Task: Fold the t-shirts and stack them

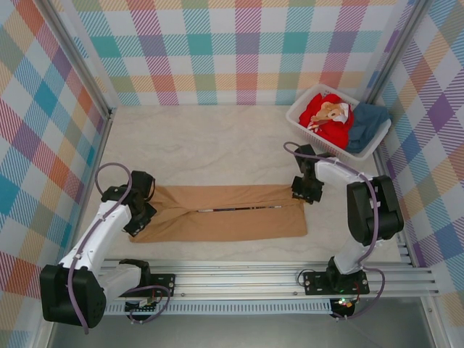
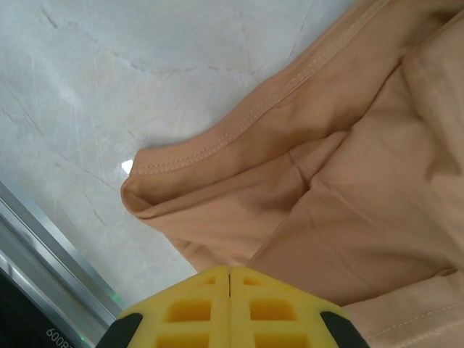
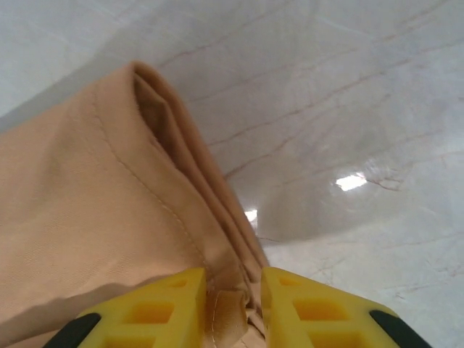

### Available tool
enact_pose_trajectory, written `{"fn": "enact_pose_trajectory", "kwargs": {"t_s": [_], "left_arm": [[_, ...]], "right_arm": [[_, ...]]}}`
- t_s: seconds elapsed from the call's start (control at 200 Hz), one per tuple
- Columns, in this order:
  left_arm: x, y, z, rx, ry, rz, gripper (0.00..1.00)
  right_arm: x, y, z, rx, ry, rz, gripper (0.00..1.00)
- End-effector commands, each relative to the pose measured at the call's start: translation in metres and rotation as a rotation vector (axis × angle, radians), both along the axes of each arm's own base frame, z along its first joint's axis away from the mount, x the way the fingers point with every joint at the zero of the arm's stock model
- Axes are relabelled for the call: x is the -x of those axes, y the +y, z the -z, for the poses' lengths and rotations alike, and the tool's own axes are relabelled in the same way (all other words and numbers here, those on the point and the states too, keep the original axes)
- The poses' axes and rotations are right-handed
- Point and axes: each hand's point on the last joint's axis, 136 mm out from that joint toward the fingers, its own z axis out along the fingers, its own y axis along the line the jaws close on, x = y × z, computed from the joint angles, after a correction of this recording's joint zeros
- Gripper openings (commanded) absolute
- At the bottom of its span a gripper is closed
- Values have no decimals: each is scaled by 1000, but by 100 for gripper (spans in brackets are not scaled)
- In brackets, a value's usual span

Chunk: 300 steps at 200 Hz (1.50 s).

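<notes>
- tan shirt (image 1: 225, 212) lies flat on the table (image 1: 217, 138) near the front edge. It is a long band, both long edges folded in to nearly meet along a centre seam.
- left tool (image 1: 139, 217) is at the shirt's left end, right tool (image 1: 307, 192) at its right end.
- left tool: pads pressed fully together. The left wrist view shows no cloth between them, just the hem corner lying beyond the tips.
- right tool: narrow gap with the layered right edge of the shirt sitting between the pads. Can't tell if it's pinched or loose.
- step in hand, my read: lengthwise fold is still being straightened, next is tidying its left end, then the crosswise fold, one end over the other.
- to do it well: grab all layers at an end corner, not just the top flap. Lift low, carry straight along the band so the seam opens no wider, and line up the ends before letting go.
- risk: a partial pinch lets the folded-in flaps fall open.
- top view gives the whole layout: red shirt (image 1: 317, 109) and teal shirt (image 1: 366, 119) sit unfolded in the basket (image 1: 291, 116), far right corner, well apart from the tan one.
- wrist views give what the top view can't: pad gaps, hem stitching, layer count at the edges.
</notes>
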Motion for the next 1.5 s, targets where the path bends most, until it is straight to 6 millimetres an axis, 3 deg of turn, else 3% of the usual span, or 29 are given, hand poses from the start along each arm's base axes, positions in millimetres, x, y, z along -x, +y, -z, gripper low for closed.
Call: {"fn": "enact_pose_trajectory", "kwargs": {"t_s": [0.0, 0.22, 0.315, 0.435, 0.54, 0.6, 0.725, 0.85, 0.965, 1.065, 1.26, 1.385, 1.494], "left_arm": [[10, -4, 2, 37, 0, -35, 12], [11, -13, -4, 93, -14, -51, 33], [3, -13, -16, 94, -54, -51, 36], [-24, -14, -36, 82, -124, -19, 35], [-57, -22, -40, 103, -140, 29, 33], [-73, -24, -37, 108, -126, 47, 34], [-108, -21, -25, 151, -106, 57, 39], [-138, -10, -15, 189, -110, 42, 40], [-155, -1, -4, 183, -86, 50, 39], [-160, 10, 8, 174, -45, 51, 35], [-175, 28, 19, 171, -61, 103, 33], [-192, 19, 25, 231, -105, 163, 32], [-192, 19, 33, 231, -78, 181, 28]], "right_arm": [[6, -10, -16, 40, -37, 49, 26], [-1, -14, -32, 56, -106, 70, 24], [-6, -10, -35, 36, -113, 66, 24], [-13, 2, -38, -1, -132, 38, 20], [-20, 16, -40, -23, -148, 4, 19], [-22, 26, -33, -62, -124, -4, 20], [-15, 24, -14, -32, -56, -6, 19], [6, 18, -6, -20, 0, -11, 11], [30, 11, 5, -17, 40, 1, 11], [39, 8, 14, -12, 67, 7, 12], [16, 10, -4, 0, 7, 0, 18], [-6, 12, -23, 10, -53, -19, 24], [-19, 10, -28, 2, -68, 0, 26]]}}
